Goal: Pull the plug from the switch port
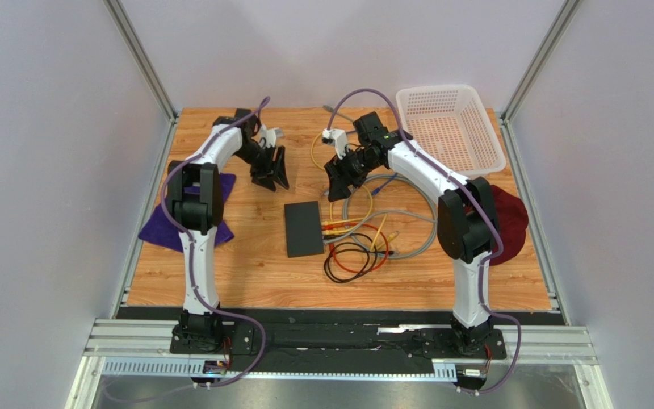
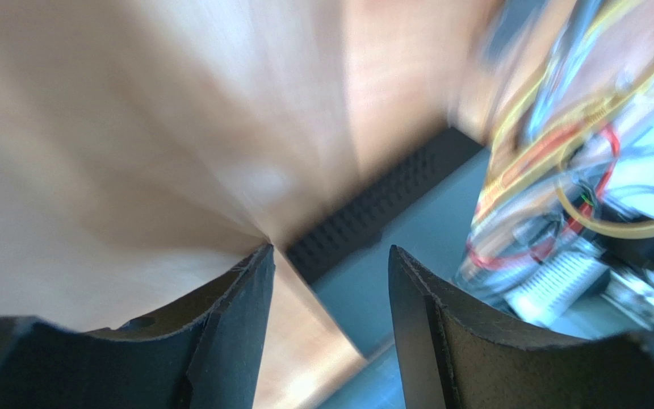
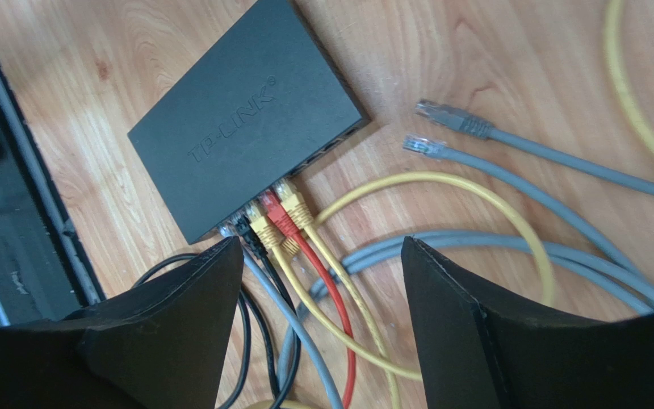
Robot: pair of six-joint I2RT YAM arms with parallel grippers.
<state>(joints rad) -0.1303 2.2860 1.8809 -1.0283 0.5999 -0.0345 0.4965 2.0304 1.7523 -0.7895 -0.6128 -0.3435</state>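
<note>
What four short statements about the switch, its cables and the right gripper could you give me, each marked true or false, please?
1. A red cable is plugged into the switch. True.
2. The right gripper is shut on a plug. False: it is open and holds nothing.
3. Two grey plugs lie loose on the table. True.
4. The switch lies in the white basket. False: it lies on the table, apart from the basket.

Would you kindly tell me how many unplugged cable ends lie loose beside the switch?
2, both gray, on the table beside the switch: upper plug and lower plug, lying close together. Others may be hidden out of view.
</note>
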